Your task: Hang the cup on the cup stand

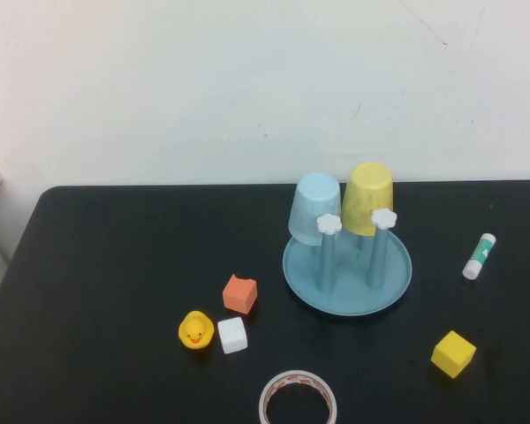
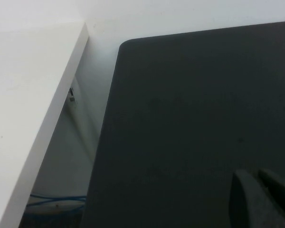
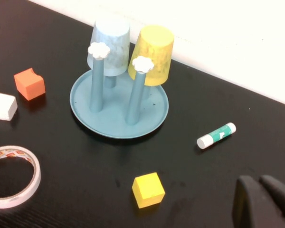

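Black tabletop against a white wall fills every view. Right gripper is closed on nothing, hovering well back from the yellow cube and glue stick. Beyond them the cup sits upside down on a rear post of the cup stand, beside the blue cup. Left gripper is closed too, far off over the bare table edge. Thin plastic: likely light, stiff, slick; pinch across its tapered wall.

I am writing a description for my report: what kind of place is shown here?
Probably a robot test bench, not a home: a black table against a bare white wall, set with small props such as a cup stand holding a yellow cup, foam blocks and a rubber duck.
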Tool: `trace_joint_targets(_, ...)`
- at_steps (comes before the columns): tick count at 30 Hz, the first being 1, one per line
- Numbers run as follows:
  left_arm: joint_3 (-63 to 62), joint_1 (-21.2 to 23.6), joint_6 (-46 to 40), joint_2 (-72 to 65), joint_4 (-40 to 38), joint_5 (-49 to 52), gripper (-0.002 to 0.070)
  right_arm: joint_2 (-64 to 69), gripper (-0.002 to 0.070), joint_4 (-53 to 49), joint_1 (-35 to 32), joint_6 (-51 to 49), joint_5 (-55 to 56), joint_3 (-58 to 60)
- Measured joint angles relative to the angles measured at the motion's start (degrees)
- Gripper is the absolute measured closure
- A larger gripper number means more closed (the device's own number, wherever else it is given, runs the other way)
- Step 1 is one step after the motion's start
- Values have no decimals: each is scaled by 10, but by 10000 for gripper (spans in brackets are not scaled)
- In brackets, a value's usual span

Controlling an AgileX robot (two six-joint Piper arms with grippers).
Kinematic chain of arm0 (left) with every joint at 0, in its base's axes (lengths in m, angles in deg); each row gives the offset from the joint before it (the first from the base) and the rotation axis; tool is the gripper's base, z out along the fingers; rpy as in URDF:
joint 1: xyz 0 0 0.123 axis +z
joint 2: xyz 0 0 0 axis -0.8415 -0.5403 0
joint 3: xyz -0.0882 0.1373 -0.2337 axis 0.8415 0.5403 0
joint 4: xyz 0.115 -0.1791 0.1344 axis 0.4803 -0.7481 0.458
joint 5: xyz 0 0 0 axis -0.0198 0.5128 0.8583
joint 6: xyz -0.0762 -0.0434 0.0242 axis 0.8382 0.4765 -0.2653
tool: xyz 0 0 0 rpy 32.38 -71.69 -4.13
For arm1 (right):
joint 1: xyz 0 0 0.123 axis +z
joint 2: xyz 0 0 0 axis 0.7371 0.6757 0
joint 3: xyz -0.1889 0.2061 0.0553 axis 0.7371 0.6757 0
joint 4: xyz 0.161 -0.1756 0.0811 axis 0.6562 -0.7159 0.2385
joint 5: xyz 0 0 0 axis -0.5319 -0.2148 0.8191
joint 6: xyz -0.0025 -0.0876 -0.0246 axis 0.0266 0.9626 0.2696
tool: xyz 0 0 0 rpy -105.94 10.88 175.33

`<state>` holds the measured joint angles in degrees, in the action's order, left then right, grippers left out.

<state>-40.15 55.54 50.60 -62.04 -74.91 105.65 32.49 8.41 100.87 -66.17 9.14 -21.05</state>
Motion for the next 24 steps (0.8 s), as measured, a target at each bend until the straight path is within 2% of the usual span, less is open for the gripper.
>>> trace_joint_targets(5,0,-5,-26,0,0,0,675,0,678,0,0,0,0,0)
trace_joint_targets(11,0,-40,-40,0,-7,0,675,0,678,0,0,0,0,0)
trace_joint_targets(18,0,-50,41,0,-9,0,675,0,678,0,0,0,0,0)
trace_joint_targets(24,0,-58,61,0,-9,0,675,0,678,0,0,0,0,0)
